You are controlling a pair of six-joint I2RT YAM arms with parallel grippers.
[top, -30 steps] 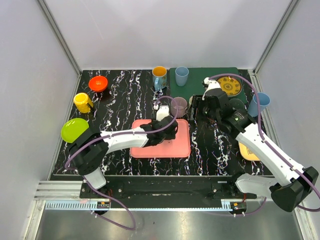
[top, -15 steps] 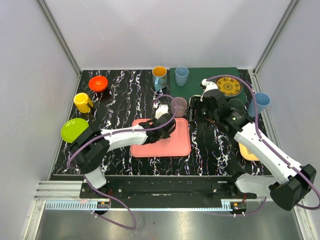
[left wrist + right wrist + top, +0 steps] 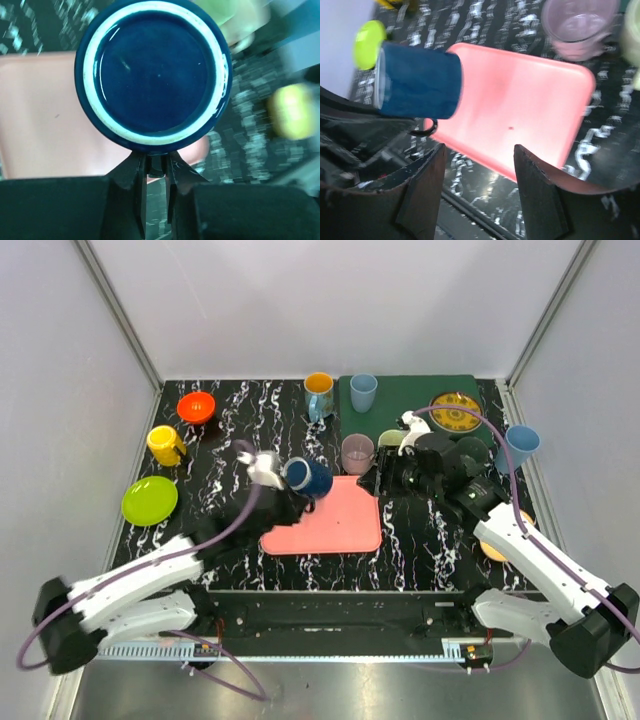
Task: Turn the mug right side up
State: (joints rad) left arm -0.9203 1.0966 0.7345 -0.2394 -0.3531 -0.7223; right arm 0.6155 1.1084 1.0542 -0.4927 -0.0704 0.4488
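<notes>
The black marbled table (image 3: 240, 430) fills the work area. The left arm (image 3: 130, 585) sweeps from its base at 7 o'clock in a long low reach toward the centre, with its wrist raised. The right arm (image 3: 540, 555) rises from 5 o'clock, elbow bent, with its forearm aimed at 10 o'clock toward the middle.

A green mat (image 3: 400, 400) lies at 1 o'clock. The pink tray (image 3: 335, 525) sits at the centre.

The left gripper (image 3: 290, 490) hangs over the tray's 10 o'clock corner. In the left wrist view the left gripper (image 3: 156, 167) has its fingers clenched on the handle of the dark blue mug (image 3: 152, 75), whose white-ringed base faces the lens. From above, the mug (image 3: 308, 477) is lifted clear of the tray and held on its side. Its base points to 9 o'clock and its mouth to 3 o'clock. The right wrist view shows it level, with the handle underneath.

The right gripper (image 3: 479, 150) hovers just off the tray's 2 o'clock corner. Its fingers are spread and nothing is between them.

A pink cup (image 3: 357, 452) stands at the tray's 12 o'clock edge, between the two grippers. A green plate (image 3: 150, 500) lies at 9 o'clock, with a yellow mug (image 3: 165, 445) and an orange bowl (image 3: 197, 406) beyond it.
</notes>
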